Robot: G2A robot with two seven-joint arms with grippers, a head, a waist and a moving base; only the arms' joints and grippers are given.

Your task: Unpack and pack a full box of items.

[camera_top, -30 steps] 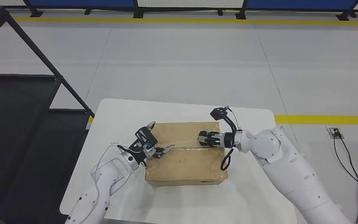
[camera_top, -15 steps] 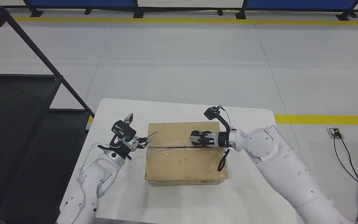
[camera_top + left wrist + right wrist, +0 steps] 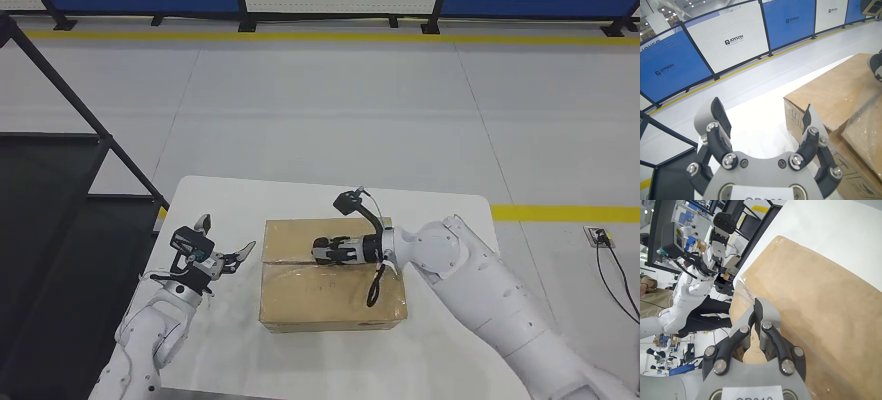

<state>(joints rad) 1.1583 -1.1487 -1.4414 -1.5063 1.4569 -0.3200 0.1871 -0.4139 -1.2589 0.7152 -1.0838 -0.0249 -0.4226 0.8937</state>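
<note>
A closed cardboard box (image 3: 330,295) sealed with clear tape (image 3: 743,289) along its top seam stands in the middle of the white table (image 3: 215,205). My right gripper (image 3: 316,250) lies on the box top at the seam, left of the middle, fingers shut (image 3: 755,303). A loose, wrinkled end of the tape rises just beyond its fingertips; I cannot tell whether it is pinched. My left gripper (image 3: 226,238) hovers over the table left of the box (image 3: 829,89), a short gap away, open and holding nothing (image 3: 762,103).
A black metal frame (image 3: 60,200) with a dark panel stands against the table's left side. Bare tabletop lies left of, behind and in front of the box. Blue and white fence panels (image 3: 730,41) line the floor beyond.
My left gripper has drawn back off the box's left end to over the table. My right gripper has slid leftward along the taped seam.
</note>
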